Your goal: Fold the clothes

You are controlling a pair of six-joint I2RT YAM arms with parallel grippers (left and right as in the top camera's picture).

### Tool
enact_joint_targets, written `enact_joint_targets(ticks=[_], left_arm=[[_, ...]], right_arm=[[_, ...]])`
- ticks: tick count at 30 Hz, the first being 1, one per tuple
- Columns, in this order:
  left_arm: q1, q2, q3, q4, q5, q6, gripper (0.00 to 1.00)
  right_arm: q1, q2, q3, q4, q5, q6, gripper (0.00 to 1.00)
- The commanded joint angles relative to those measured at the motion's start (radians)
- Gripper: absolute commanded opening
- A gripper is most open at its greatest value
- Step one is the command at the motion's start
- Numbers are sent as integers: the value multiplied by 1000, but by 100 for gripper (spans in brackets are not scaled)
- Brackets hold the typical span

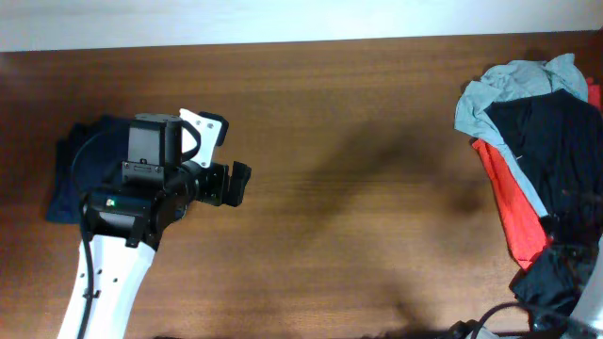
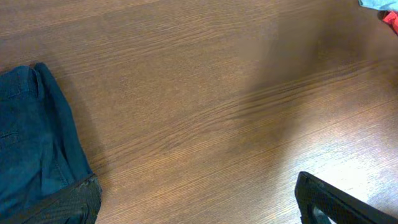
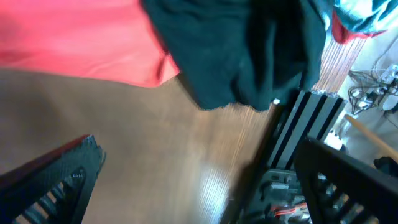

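We start with the table [image 1: 358, 188], whose wide middle lies bare from the far edge to the near one, which gives plenty of room to spread a garment. At its right end sits a heap of clothes, pressed close to the right edge. The black T-shirt [image 1: 551, 141] is crumpled in the middle of that heap, with the red shirt [image 1: 513, 212] under its left side and the grey shirt [image 1: 513, 85] at the far end. A dark navy garment [image 1: 75, 169] lies at the left, well apart (not ours to fold).

We judge the folding not yet begun; the step in hand is fetching the shirt. The right gripper [image 3: 205, 186] hovers at the near right corner just beside black cloth, jaws spread wide and holding nothing. The left gripper [image 1: 226, 155] hangs beside the navy garment, also wide open and empty.

Next we would need a pinch on the black fabric alone, then a pull leftward into the bare middle, away from the edge.
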Motion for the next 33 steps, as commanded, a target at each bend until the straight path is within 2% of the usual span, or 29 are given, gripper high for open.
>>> enact_joint_targets(ticks=[1,6,17,21,26,33], left_arm=[[-4,-2,18,2,19,-6,99],[-4,-2,18,2,19,-6,99],[-4,-2,18,2,19,-6,99],[-4,-2,18,2,19,-6,99],[-4,-2,18,2,19,-6,99],[-4,-2,18,-2,19,-6,99]], right_arm=[[-84,39,-111,56,-16,-15,97],[-183,52,-206,107,-30,2,90],[-409,54,-293,198,-26,61,91],[-430,54,-299,237,-66,50,90],[-428,54,-299,252,-104,11,83],[-428,54,-303,301,-127,10,83]])
